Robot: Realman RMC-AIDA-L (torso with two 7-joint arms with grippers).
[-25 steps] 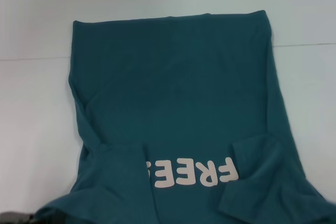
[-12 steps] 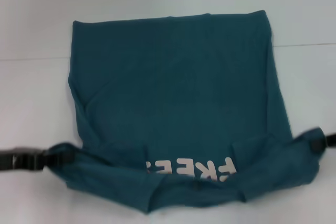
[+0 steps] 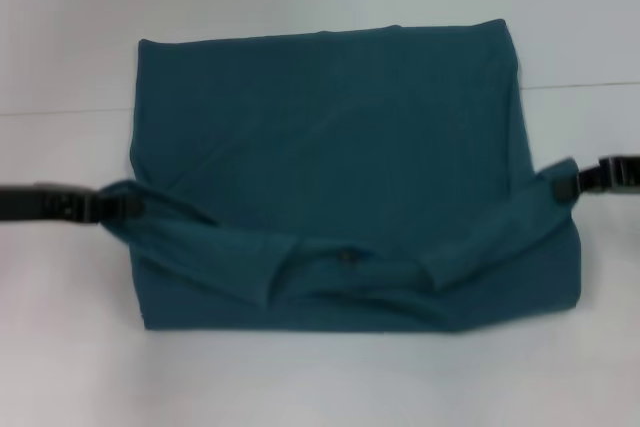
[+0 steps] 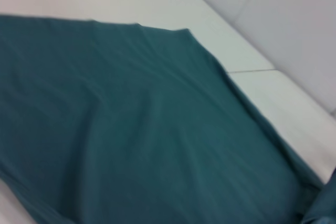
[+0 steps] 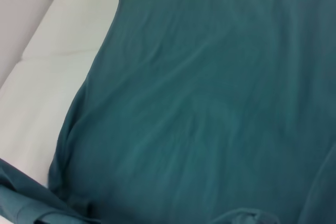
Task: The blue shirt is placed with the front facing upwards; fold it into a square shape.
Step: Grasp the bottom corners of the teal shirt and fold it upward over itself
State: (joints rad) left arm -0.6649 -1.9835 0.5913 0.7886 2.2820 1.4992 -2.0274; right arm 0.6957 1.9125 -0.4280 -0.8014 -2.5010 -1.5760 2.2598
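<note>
The blue shirt (image 3: pixel 330 147) lies on the white table, its near part folded over away from me so the chest print is hidden. The folded band, with the collar (image 3: pixel 345 259) at its middle, runs across the near side. My left gripper (image 3: pixel 122 203) is shut on the band's left corner, and my right gripper (image 3: pixel 568 187) is shut on its right corner; both hold the cloth slightly raised. Both wrist views show only the teal shirt fabric (image 4: pixel 131 119) (image 5: pixel 210 103) spread on the table.
The white table (image 3: pixel 60 327) surrounds the shirt, with a seam line (image 3: pixel 590 85) running across it behind the arms. Nothing else stands on it.
Both grippers have carried the shirt's near end up and away from me, folding it over. The print has gone out of sight beneath the fold.
</note>
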